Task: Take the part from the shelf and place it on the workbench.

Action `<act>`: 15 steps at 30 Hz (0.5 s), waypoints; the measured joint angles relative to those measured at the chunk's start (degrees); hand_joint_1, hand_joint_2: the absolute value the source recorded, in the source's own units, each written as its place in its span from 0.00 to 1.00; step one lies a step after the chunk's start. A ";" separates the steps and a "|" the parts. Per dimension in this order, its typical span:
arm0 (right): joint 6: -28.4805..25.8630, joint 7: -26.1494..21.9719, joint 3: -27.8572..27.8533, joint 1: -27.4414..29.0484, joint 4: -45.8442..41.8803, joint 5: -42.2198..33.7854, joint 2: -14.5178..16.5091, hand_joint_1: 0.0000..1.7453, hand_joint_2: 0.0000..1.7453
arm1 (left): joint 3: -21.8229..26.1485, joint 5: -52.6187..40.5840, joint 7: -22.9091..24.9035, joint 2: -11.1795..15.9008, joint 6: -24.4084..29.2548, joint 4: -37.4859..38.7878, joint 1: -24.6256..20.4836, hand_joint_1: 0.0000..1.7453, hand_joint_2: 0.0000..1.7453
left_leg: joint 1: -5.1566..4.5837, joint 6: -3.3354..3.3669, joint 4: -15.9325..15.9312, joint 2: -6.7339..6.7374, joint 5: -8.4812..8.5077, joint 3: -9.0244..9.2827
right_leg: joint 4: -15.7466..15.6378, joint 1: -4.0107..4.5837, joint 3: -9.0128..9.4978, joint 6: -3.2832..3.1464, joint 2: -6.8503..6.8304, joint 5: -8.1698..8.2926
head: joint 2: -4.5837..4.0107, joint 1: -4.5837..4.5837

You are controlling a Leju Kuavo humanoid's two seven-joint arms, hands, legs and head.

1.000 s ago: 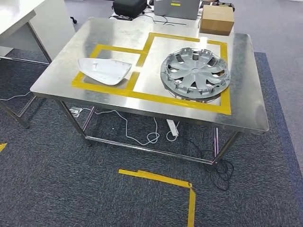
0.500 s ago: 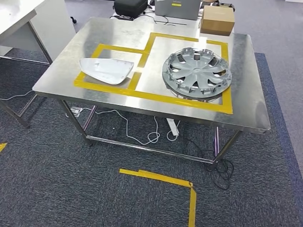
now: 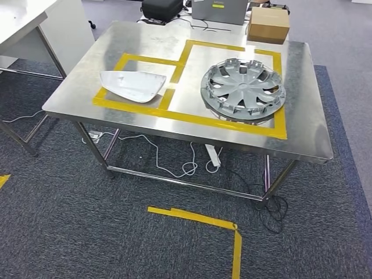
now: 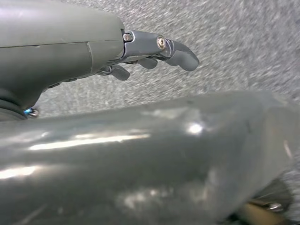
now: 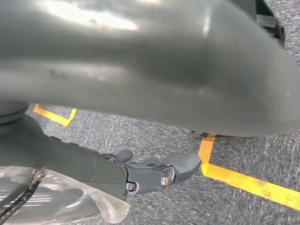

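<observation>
I can read no writing anywhere. My steel bench (image 3: 307, 122) stands on grey carpet (image 3: 65, 232), taped with yellow frames (image 3: 219, 123): a white part (image 3: 131, 85) lies in the smaller frame, a silver hubcap (image 3: 242, 89) in the larger. A cardboard box (image 3: 267, 24) sits behind. My left hand (image 4: 155, 49) and right hand (image 5: 159, 171) hang above the carpet, fingers loosely extended, gripping nothing.

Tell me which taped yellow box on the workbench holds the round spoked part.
The larger yellow-taped box, on the right: the grey wheel cover lies there. The smaller left box holds a white shell.
</observation>
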 joint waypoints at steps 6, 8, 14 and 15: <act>-0.48 0.20 2.07 0.18 0.01 -0.58 -1.35 0.00 0.00 | -0.13 4.09 -2.99 -1.44 1.72 3.02 -1.74 0.00 0.00 | 0.34 1.32 -1.10 -1.01 1.37 -0.54 | 12.97 0.03 -5.75 0.44 0.46 -8.23 | -0.01 0.37; -0.61 0.27 2.57 0.29 0.02 -0.62 -1.59 0.00 0.00 | -0.13 4.46 -3.30 -1.70 1.81 3.80 -1.83 0.00 0.00 | 0.27 1.17 -0.97 -1.70 1.58 -0.90 | 16.88 0.07 -7.10 0.37 0.51 -9.18 | -0.01 0.38; -0.66 0.31 3.31 0.39 0.02 -0.67 -2.06 0.00 0.00 | -0.12 4.55 -3.35 -2.20 1.91 4.73 -2.48 0.00 0.00 | 0.28 -0.33 -0.08 -5.10 2.13 -1.82 | 0.22 0.08 1.98 -0.83 5.35 -2.98 | 0.00 0.31; -0.66 0.33 3.40 0.43 0.02 -0.68 -2.07 0.00 0.00 | -0.12 4.55 -3.35 -2.21 1.94 4.83 -2.54 0.00 0.00 | 0.39 -0.77 -0.07 -5.71 2.31 -2.01 | 0.18 0.27 2.01 -1.07 4.73 -2.87 | 0.00 0.30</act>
